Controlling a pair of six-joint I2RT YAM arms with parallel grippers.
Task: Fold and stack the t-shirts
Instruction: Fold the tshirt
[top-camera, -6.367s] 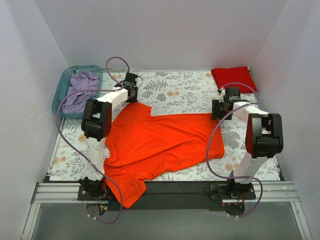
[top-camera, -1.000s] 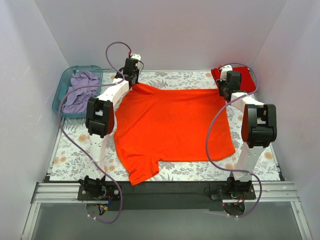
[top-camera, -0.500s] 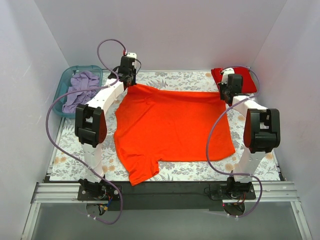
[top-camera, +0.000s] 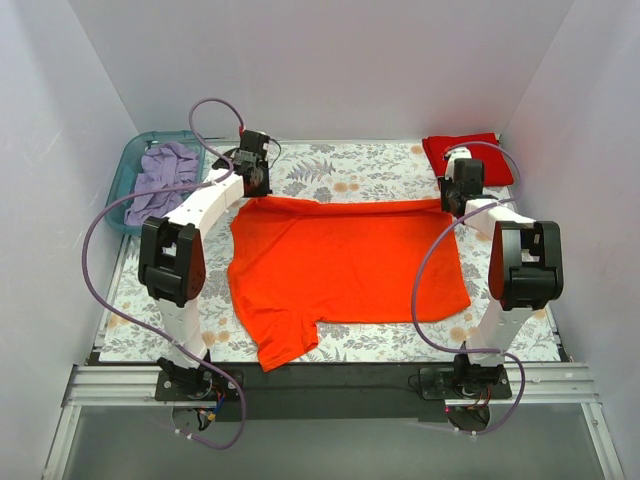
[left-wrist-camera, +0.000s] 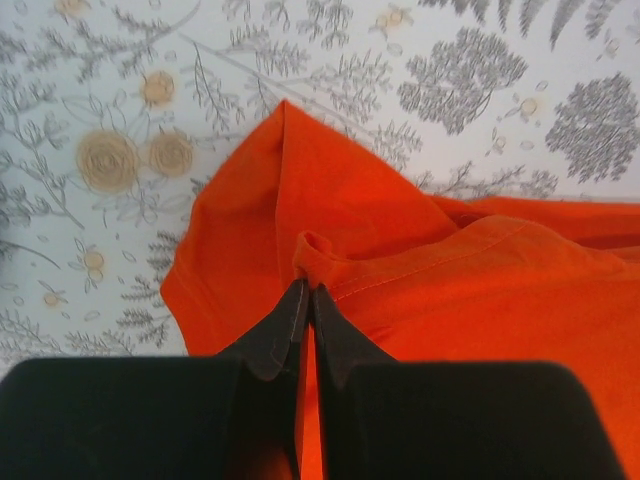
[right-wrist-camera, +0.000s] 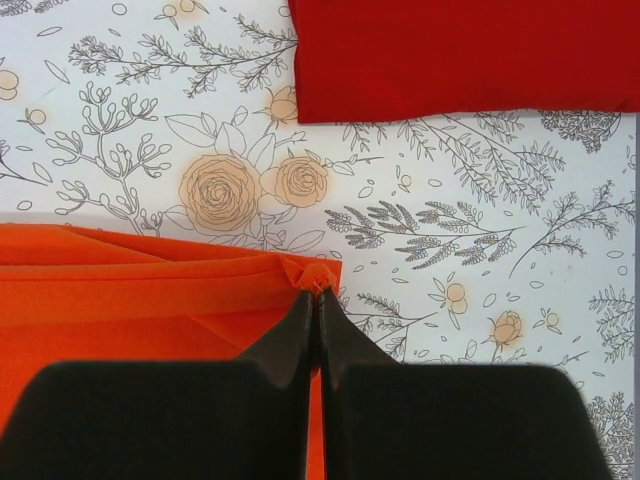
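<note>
Left hand pinches orange shirt | right hand pinches its opposite corner

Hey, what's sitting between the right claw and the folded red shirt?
Only bare flower-printed table cover. The right wrist view shows the right claw, shut on the orange shirt, apart from the red shirt with just print between.

White walls, floral tbl cover, metal rail at front

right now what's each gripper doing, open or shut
Left gripper: closed on the orange t-shirt, at its far left corner.
Right gripper: closed on the same shirt, at its far right corner.
</note>
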